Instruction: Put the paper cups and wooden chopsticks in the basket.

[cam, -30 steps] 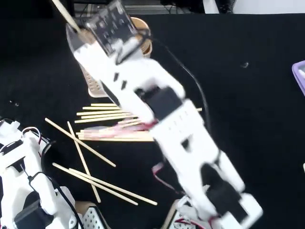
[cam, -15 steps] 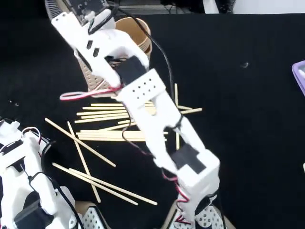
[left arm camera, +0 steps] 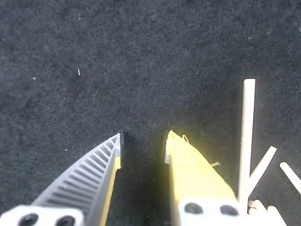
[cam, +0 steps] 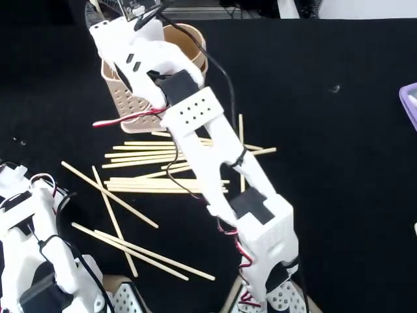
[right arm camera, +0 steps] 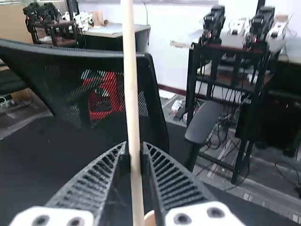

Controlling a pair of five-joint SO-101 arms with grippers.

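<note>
A chopstick (right arm camera: pixel 130 70) is gripped in the right hand (right arm camera: pixel 134 153) near the basket (cam: pixel 127 107) and cups (cam: pixel 192 39), so lowering and release into the basket are likely called for next.

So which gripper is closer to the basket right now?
Right. The right gripper, shut on a chopstick, is raised right at the basket. The left gripper sits open over the black table by the loose chopsticks, well short of it.
</note>
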